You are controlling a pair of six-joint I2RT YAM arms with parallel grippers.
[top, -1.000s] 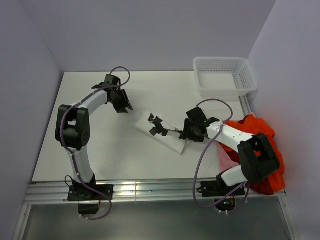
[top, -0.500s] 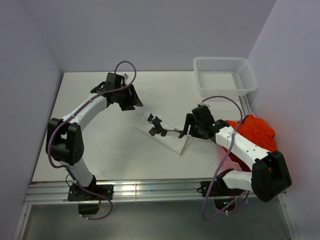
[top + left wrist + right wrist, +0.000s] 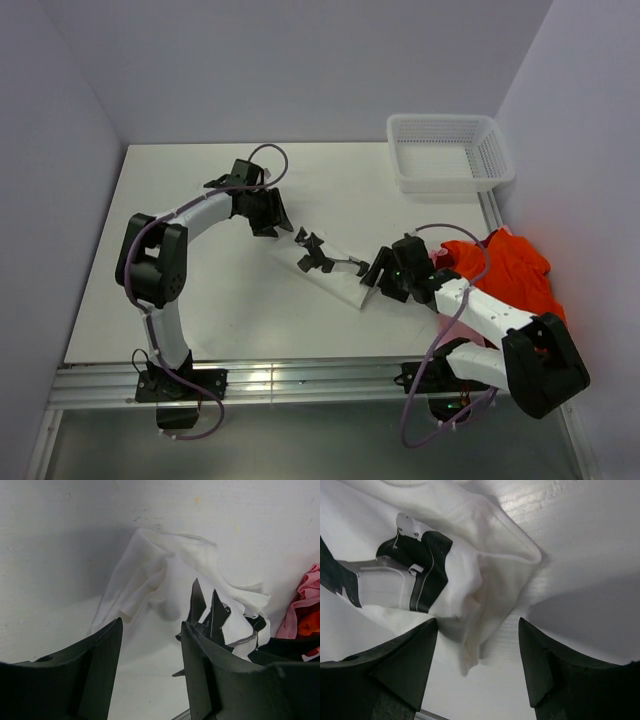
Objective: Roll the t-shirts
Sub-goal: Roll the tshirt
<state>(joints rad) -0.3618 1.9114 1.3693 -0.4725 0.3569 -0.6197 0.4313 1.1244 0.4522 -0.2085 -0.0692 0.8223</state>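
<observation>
Centrally, white t-shirt point(image 3: 340, 283) crumpled, left hand point(image 3: 278, 222) open, right hand point(image 3: 374, 276) open

Left fingers point(image 3: 97, 680), right fingers point(image 3: 395, 667) spread

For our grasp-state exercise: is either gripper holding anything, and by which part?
Nothing is held: the left gripper and right gripper stand open at opposite ends of the white t-shirt.

1. The left arm point(image 3: 195, 210) has white tubular links between bulky black joint housings.
2. The right arm point(image 3: 480, 308) matches it.
3. A thin purple-grey cable point(image 3: 270, 147) loops along each arm.
4. Each black base point(image 3: 165, 385) sits at the near edge.
5. The left gripper point(image 3: 278, 222) and right gripper point(image 3: 375, 280) are matt black, with broad wedge-shaped fingers point(image 3: 95, 675).
</observation>
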